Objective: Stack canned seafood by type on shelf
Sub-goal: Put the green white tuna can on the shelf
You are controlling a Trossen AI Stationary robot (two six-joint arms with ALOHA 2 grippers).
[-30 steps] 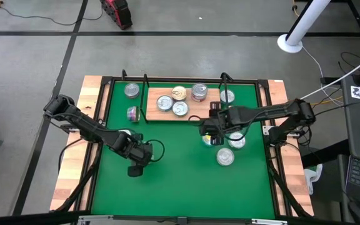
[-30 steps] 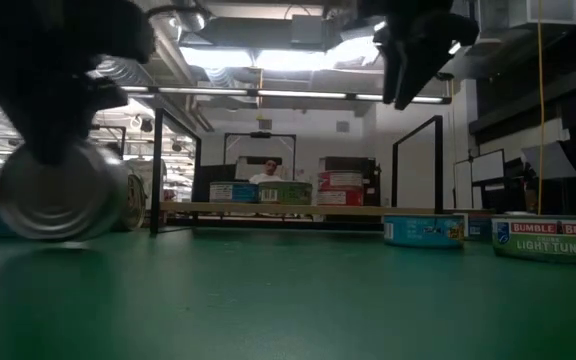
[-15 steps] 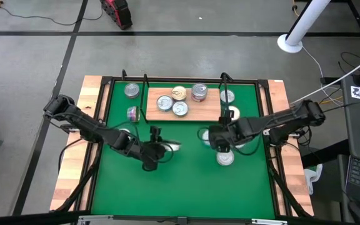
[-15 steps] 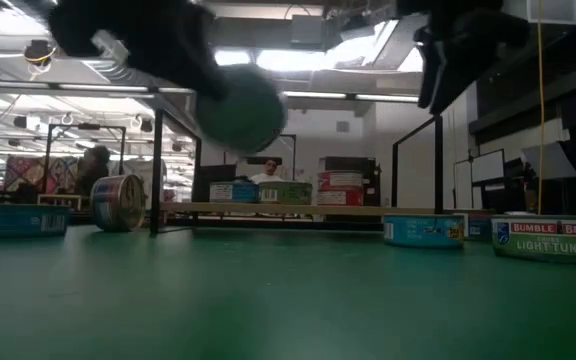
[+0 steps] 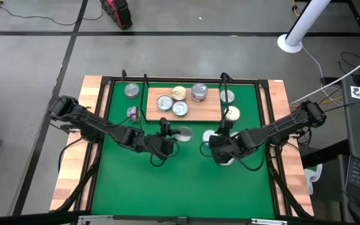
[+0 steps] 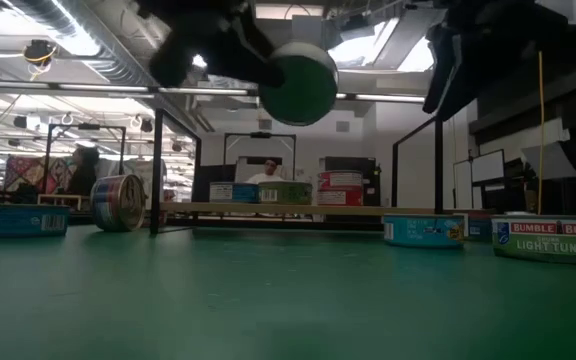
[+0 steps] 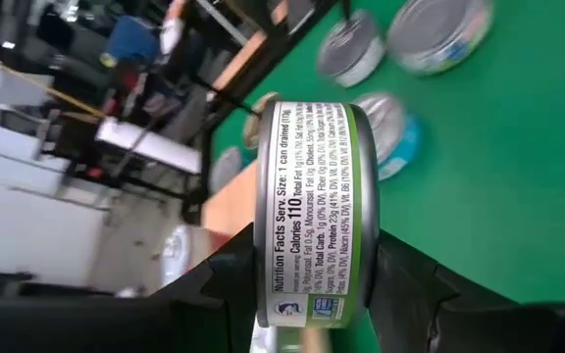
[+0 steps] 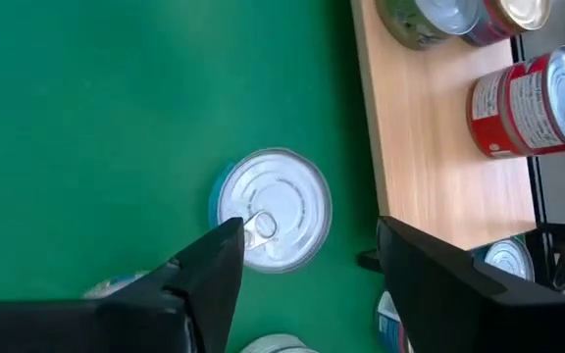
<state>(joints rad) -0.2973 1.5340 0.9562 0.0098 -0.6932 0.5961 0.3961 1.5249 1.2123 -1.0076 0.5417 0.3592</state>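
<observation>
Left pincer [image 5: 167, 139]: raised over the green mat [image 5: 180, 181] of the table, near the front edge of the flat light-brown wooden shelf [image 5: 200, 111]; clamped on a flat round tin with a green-edged side label [image 7: 312, 211], held on edge; the left wrist view alone shows the printed nutrition label between the two dark fingers [image 7: 226, 284]; the low view shows the same tin [image 6: 298, 83] high in the air, its round face dark.

Right pincer [image 5: 222, 150]: raised over the mat, well apart from the left one; fingers [image 8: 214, 270] spread, holding nothing; the right wrist view alone shows a silver-lidded round tin with a pull tab [image 8: 273, 208] flat on the mat beneath the gap.

Shelf stock: several round tins on the board in the high view, silver lids and one gold lid [image 5: 179, 93]; the right wrist view adds a red-labelled tin [image 8: 528, 103] there.

Loose stock: a blue-sided flat tin [image 6: 423, 230] and a "Light Tuna" tin [image 6: 551, 239] on the mat, labels legible only in the low view; a tin on edge [image 6: 118, 202] beside a black wire post [image 6: 156, 170].
</observation>
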